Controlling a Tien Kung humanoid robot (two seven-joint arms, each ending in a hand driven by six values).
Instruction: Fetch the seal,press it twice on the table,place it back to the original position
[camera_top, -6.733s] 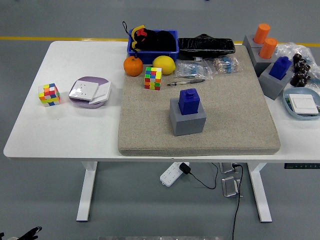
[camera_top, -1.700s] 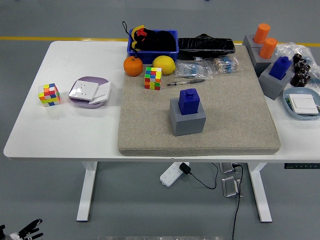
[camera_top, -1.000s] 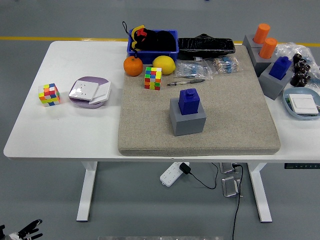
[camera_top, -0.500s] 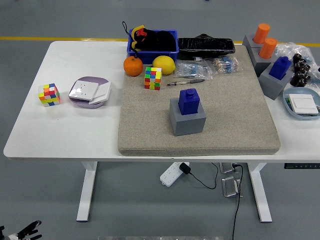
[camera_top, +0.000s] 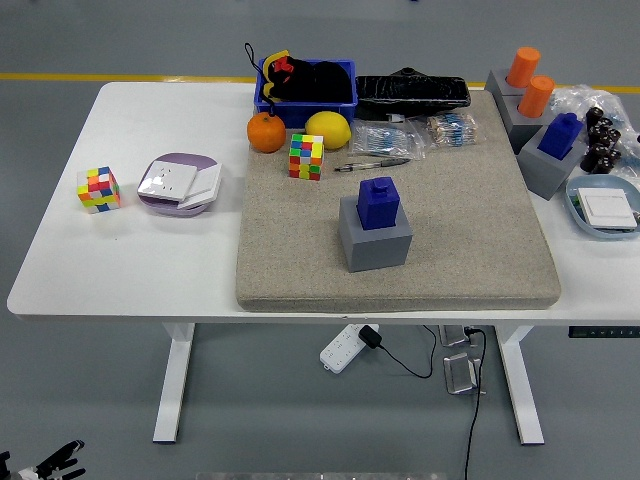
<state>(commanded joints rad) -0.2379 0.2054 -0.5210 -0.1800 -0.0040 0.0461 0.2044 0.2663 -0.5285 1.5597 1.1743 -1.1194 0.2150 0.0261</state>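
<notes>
A blue seal (camera_top: 377, 203) stands upright in a grey block holder (camera_top: 375, 240) in the middle of the beige felt mat (camera_top: 450, 250) on the white table (camera_top: 150, 260). Nothing touches it. Only a small part of my left hand (camera_top: 52, 464) shows at the bottom left corner, below the table and far from the seal. My right hand is out of view.
A second blue seal (camera_top: 560, 134) and two orange seals (camera_top: 529, 80) stand in grey holders at the right. An orange (camera_top: 266, 132), a lemon (camera_top: 328, 129), a colour cube (camera_top: 306, 157) and a pen (camera_top: 370, 165) lie behind the seal. Another cube (camera_top: 98, 189) and a purple-white box (camera_top: 180, 184) are at the left.
The bit of my left hand at the bottom left corner has shifted slightly. Nothing on the table has moved.
</notes>
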